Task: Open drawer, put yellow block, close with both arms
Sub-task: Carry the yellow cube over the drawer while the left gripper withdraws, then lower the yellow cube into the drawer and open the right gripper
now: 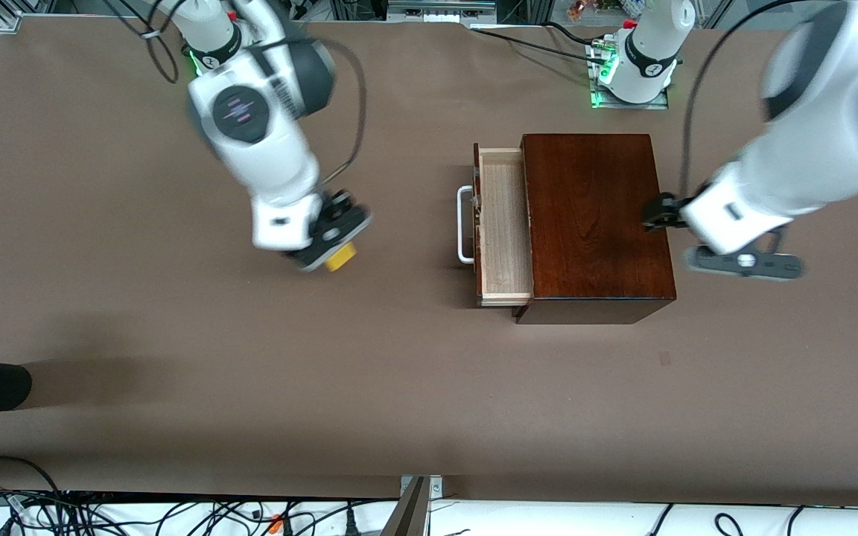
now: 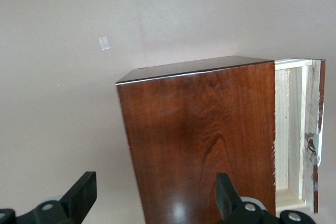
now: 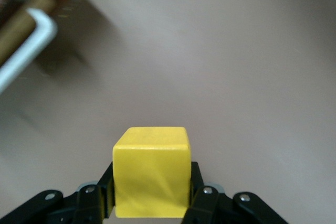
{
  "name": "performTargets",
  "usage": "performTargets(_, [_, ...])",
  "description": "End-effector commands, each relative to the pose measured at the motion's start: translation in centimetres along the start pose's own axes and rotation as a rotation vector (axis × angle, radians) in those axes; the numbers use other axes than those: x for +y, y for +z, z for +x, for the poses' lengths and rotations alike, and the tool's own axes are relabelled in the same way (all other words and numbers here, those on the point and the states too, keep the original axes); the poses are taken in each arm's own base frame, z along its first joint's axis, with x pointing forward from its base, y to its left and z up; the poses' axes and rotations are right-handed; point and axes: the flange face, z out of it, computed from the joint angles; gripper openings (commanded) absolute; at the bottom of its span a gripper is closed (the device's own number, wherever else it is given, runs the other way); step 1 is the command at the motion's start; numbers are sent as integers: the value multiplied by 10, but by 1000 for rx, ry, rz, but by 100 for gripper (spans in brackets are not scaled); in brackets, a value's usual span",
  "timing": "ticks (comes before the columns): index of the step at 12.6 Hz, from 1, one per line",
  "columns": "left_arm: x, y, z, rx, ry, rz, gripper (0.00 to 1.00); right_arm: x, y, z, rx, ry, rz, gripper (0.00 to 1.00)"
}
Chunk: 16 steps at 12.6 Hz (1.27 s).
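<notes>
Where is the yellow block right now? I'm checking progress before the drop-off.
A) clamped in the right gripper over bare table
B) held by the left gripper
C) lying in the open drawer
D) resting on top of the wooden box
A: the yellow block sits clamped in the right gripper, over bare table short of the open drawer.

From high across the table (image 1: 176,387) we look down toward both bases, while our left wrist camera sits close over the wooden box (image 2: 199,140) and open drawer (image 2: 294,129), and our right wrist camera, over bare tabletop, shares the drawer's handle (image 3: 31,40).
</notes>
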Motion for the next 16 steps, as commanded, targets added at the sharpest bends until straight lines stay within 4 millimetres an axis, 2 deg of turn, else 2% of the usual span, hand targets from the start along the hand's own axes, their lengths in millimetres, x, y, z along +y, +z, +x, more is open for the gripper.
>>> performTargets(1, [-23,-11,-38,10,-17,35,100,-65,6,26,-31,-145,-69,26])
performTargets(2, [-39,-11,-49,24,-54,44,100,-109,3,39,-33,-223,-91,26])
performTargets(3, [-43,-11,-59,26,-52,9,100,-145,3,48,-50,-273,-94,26])
performTargets(4, [-55,-10,-65,30,-39,-5,100,-171,-2,61,-50,-308,-93,26])
performTargets(6, [-66,-9,-72,73,3,12,100,-211,-14,80,-26,-352,-77,26])
performTargets(8, [-82,-8,-81,193,-34,11,100,-236,-11,87,3,-380,-67,26])
performTargets(9, [-87,-7,-84,205,-47,11,100,-241,-7,90,19,-391,-71,26])
performTargets(10, [-91,-9,-90,152,-71,7,100,-250,-5,92,37,-415,-86,25])
performTargets(11, [-98,-11,-87,122,-85,5,100,-260,0,92,45,-455,-102,25])
performTargets(12, [-97,-13,-87,124,-84,6,100,-267,6,93,48,-476,-106,25])
performTargets(14, [-94,-13,-84,124,-79,6,100,-278,31,94,30,-556,-140,25])
performTargets(16, [-94,-12,-84,124,-68,7,100,-280,46,98,48,-570,-142,25])
